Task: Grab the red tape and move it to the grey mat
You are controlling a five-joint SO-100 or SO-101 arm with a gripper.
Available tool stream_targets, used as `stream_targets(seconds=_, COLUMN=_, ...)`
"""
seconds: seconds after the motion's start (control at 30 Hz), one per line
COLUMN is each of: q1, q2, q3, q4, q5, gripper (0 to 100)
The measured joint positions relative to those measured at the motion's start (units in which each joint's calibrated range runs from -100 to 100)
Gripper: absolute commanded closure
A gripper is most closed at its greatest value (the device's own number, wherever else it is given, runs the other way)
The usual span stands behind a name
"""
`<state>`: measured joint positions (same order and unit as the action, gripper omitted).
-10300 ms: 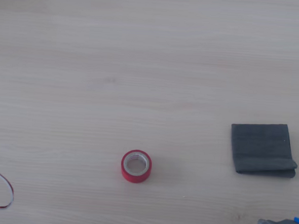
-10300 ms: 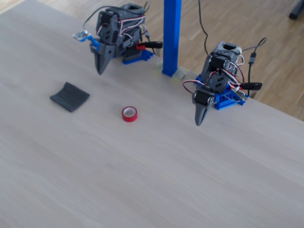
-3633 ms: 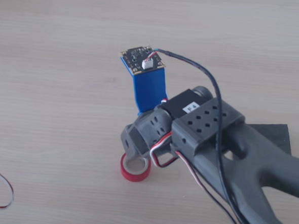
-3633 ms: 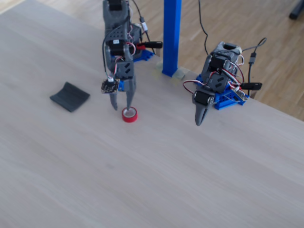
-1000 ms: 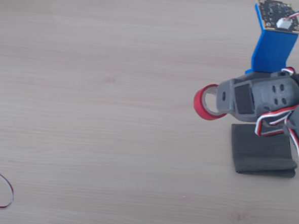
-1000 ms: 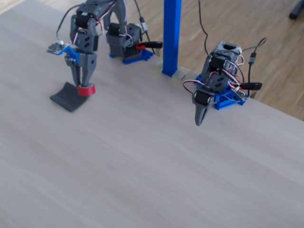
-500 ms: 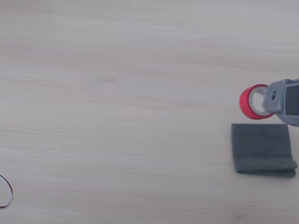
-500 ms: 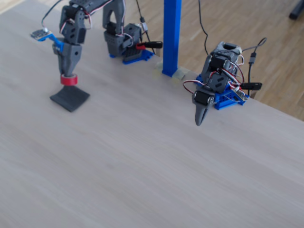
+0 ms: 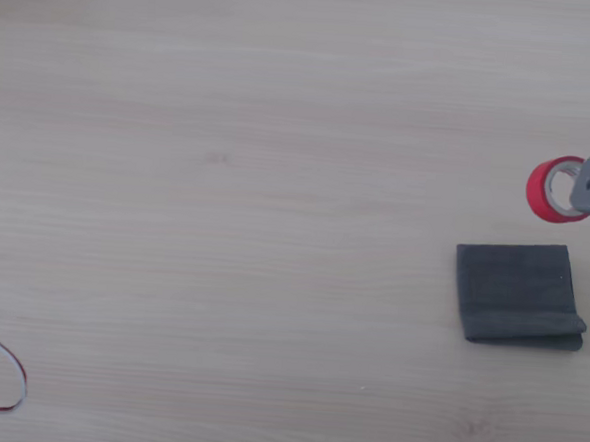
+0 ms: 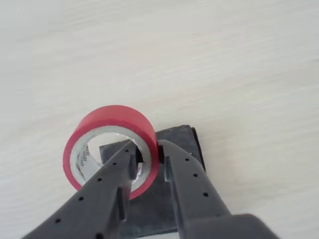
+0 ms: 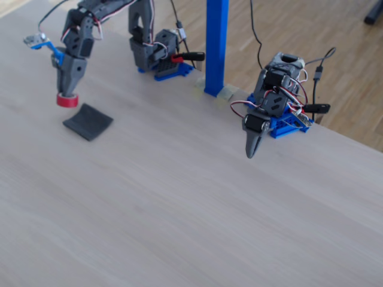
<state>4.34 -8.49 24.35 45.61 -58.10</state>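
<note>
The gripper [image 10: 148,158] pinches the wall of the red tape [image 10: 110,144], one finger inside the roll's open centre and one outside, holding it in the air. In the fixed view the tape [image 11: 67,100] hangs just beside the grey mat [image 11: 88,122], which lies flat on the pale wood-grain table [image 11: 179,197]. Past the table's far edge is wooden flooring [image 11: 287,30], with a blue post [image 11: 216,45] and a second, idle arm [image 11: 269,101] near that edge.

Red tape [image 10: 110,124], dark grey mat [image 9: 516,290]

The claw [image 10: 148,158] pinches the wall of the red tape [image 10: 112,122] beside the grey mat [image 10: 177,138] on the pale desk [image 10: 224,64].
</note>
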Motion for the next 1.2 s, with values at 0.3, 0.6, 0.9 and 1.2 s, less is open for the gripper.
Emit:
stream_targets(seconds=0.3, q1=0.6, q2=6.4, q3=0.0, q4=-3.7, q5=0.1, gripper=98)
stream_targets(seconds=0.6, q1=2.3, q2=6.6, q3=6.5, q4=-3.9, q5=0.2, gripper=98)
stream_targets(seconds=0.9, q1=3.6, q2=6.4, q3=10.6, q4=-4.0, q5=0.1, gripper=98)
stream_targets(seconds=1.2, q1=4.6, q2=6.1, q3=12.2, q4=-4.0, q5=-0.1, gripper=98)
